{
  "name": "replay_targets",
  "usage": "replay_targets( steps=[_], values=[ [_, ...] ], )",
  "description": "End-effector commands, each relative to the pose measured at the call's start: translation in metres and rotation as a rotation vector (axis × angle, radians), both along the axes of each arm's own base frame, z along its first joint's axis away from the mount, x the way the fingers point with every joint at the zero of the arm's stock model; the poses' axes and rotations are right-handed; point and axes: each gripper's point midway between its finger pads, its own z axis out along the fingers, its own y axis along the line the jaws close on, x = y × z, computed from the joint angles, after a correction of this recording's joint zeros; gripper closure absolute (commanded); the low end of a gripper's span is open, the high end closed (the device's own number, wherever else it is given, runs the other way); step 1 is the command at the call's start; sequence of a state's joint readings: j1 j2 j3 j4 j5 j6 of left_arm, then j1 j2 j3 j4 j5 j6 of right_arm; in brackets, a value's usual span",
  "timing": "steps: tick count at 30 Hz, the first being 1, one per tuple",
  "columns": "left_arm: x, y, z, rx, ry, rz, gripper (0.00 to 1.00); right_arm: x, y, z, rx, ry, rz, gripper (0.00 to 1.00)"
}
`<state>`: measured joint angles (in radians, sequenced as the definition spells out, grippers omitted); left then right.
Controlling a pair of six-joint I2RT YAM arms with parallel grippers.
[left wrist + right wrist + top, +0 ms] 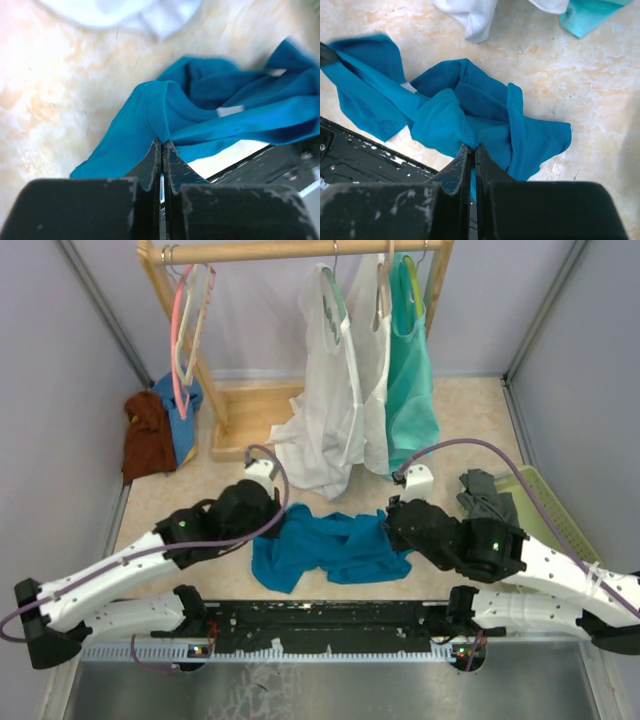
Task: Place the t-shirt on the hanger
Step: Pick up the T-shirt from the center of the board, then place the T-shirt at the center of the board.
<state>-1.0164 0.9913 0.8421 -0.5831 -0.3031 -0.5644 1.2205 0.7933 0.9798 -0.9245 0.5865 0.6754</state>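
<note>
The deep teal-blue t-shirt (330,545) hangs crumpled over the table between my two arms. My left gripper (283,512) is at the shirt's left side, shut on a fold of the t-shirt (150,115), which bunches at the fingertips (156,150). A small white label (230,111) shows further along the cloth. My right gripper (392,523) is at the shirt's right side, its jaws pressed together on a pinch of the t-shirt (445,125). The pale cream hanger (205,302) hangs on the wooden rail at the back left, beside a pink hanger (178,330).
The wooden rack (300,250) at the back carries white garments (335,410) and a mint-green tank top (410,390). Brown and blue cloths (150,435) lie at the back left. A green tray (550,515) with a grey cloth (488,495) sits on the right.
</note>
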Motion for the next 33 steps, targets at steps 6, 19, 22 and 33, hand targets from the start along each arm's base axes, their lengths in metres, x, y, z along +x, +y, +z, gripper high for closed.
replay_targets(
  steps=[6,19,22,33],
  values=[
    [0.037,0.024,0.210,-0.193,-0.434,0.109,1.00,0.029,0.030,0.135,0.238,-0.246,0.022,1.00],
    [0.042,0.053,0.407,-0.328,-0.861,0.136,1.00,0.058,0.014,0.340,0.420,-0.646,0.013,1.00],
    [0.036,0.054,0.373,-0.326,-0.781,0.124,1.00,0.047,0.016,0.314,0.409,-0.588,0.069,1.00],
    [-0.018,0.025,0.074,-0.295,-0.101,0.048,1.00,-0.007,0.039,0.033,0.409,-0.014,0.168,1.00]
  ],
)
